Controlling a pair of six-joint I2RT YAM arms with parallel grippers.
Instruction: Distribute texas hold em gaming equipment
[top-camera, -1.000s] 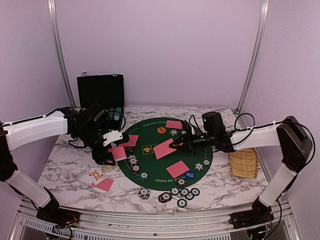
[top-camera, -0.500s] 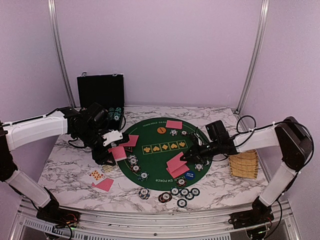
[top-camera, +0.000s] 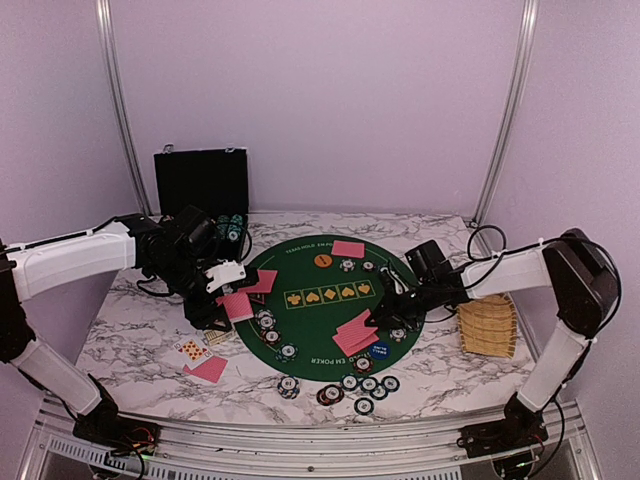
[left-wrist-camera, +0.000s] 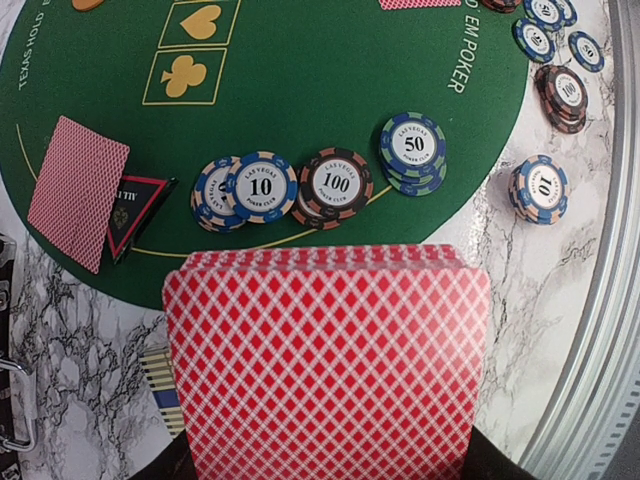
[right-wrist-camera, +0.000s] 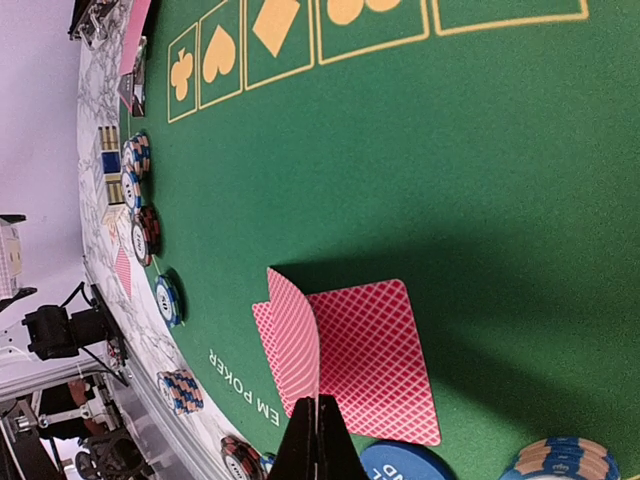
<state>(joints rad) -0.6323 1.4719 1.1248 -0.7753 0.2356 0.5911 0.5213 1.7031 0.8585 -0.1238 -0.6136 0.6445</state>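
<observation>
My left gripper is shut on a deck of red-backed playing cards at the left edge of the round green mat; the deck hides its fingers. Just beyond the deck, poker chips marked 10, 100 and 50 stand in short stacks. My right gripper is shut on one red-backed card, held on edge right above another card lying face down on the mat's near right. A blue button marker lies beside the fingertips.
The black chip case stands open at the back left. A wicker basket sits right of the mat. Several chip stacks line the front marble. A face-down card and a triangular marker lie on the mat's left.
My right gripper has carried its card from the mat's centre to the near right and lowered it over the card lying there. The left arm and its deck have not moved.
</observation>
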